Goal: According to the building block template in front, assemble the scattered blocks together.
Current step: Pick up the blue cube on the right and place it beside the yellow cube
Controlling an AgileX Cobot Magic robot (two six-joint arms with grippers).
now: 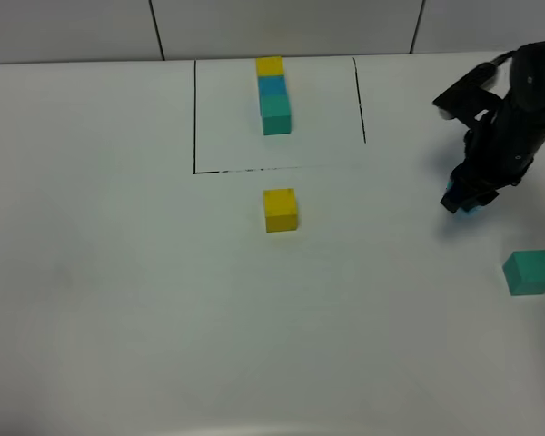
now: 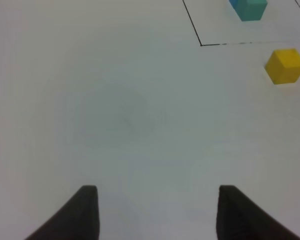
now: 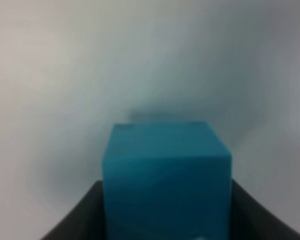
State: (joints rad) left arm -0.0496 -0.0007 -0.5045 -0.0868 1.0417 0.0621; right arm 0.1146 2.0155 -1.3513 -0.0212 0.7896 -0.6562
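Observation:
The template (image 1: 273,94) is a joined yellow, blue, green row inside a black-lined box at the back; its green end shows in the left wrist view (image 2: 250,9). The loose yellow cube (image 1: 280,210) lies just in front of the box and shows in the left wrist view (image 2: 285,65). The loose green cube (image 1: 529,272) lies at the right edge. My right gripper (image 1: 463,200) is shut on the sky blue cube (image 3: 166,180), held at the table's right side. My left gripper (image 2: 157,210) is open and empty, out of the exterior view.
The black outline of the box (image 1: 194,118) marks the template area on the white table (image 1: 118,272). The right arm (image 1: 509,109) reaches in from the back right. A white wall runs behind the table.

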